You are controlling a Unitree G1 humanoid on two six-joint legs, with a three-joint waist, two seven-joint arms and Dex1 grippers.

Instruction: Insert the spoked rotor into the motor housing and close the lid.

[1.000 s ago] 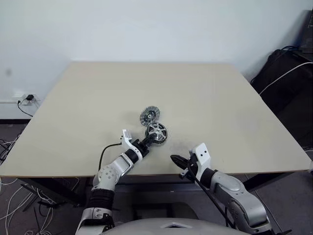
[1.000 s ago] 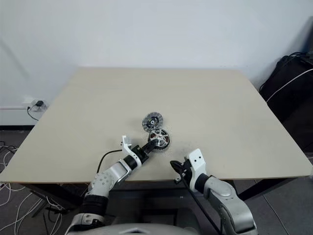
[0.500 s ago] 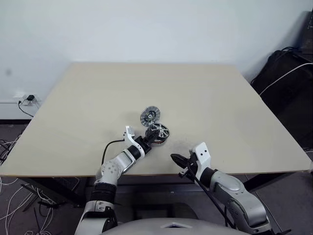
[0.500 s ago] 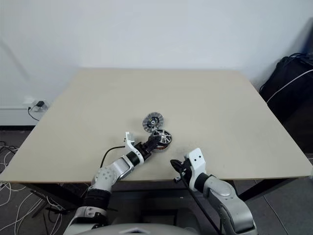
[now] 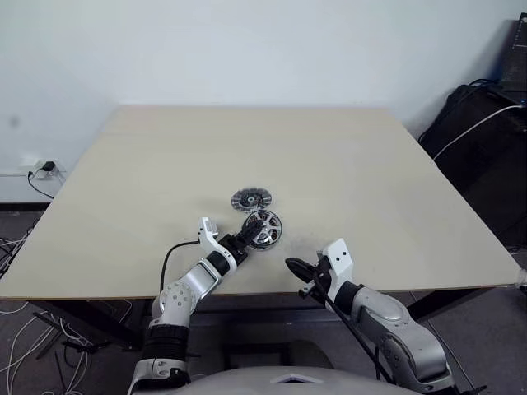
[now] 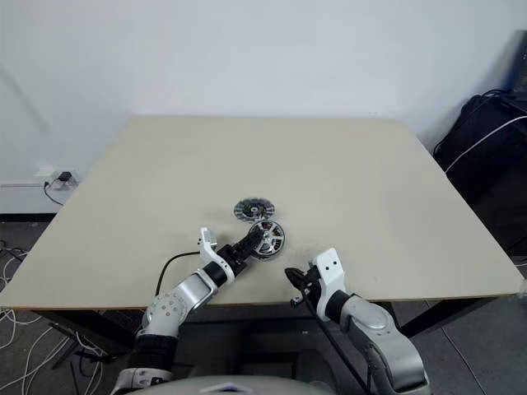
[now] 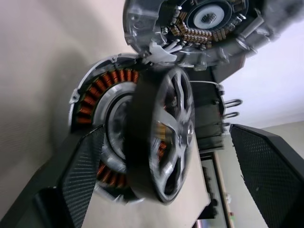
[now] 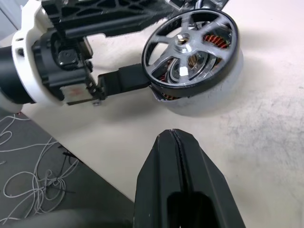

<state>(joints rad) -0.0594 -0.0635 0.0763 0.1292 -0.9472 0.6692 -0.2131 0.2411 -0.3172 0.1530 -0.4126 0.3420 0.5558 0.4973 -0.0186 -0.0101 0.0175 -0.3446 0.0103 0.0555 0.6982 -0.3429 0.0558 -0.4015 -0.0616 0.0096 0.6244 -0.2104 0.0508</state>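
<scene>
**Rotor sits crooked on the housing; lid waits behind**

From the head cameras you see one table [image 5: 395, 189] carrying three motor parts. The spoked rotor [image 5: 263, 228] lies near the front edge, on top of the motor housing. The lid [image 5: 250, 198] lies flat just behind them, almost touching the housing. Your left gripper [image 5: 244, 241] reaches in from the front-left with its fingers spread to either side of the rotor. Your right gripper [image 5: 294, 267] hangs at the table's front edge, near the rotor but not touching it.

In the left wrist view, the rotor [image 7: 161, 142] stands tilted against the motor housing [image 7: 102, 123], whose copper windings show around its rim. The two fingers [image 7: 80, 175] stand wide, with clear gaps to the rotor. Nothing is held.

In the right wrist view, the right fingers [image 8: 178, 171] are pressed together and empty. The rotor [image 8: 190, 45] looks canted over the housing [image 8: 209, 97], with windings showing through the spokes.

My reading: you are in the insertion step, and the rotor is released but not seated. Next, press or nudge it level so that it drops in. Then fetch the lid.

Count: one rotor, one housing, one lid, two grippers.
</scene>
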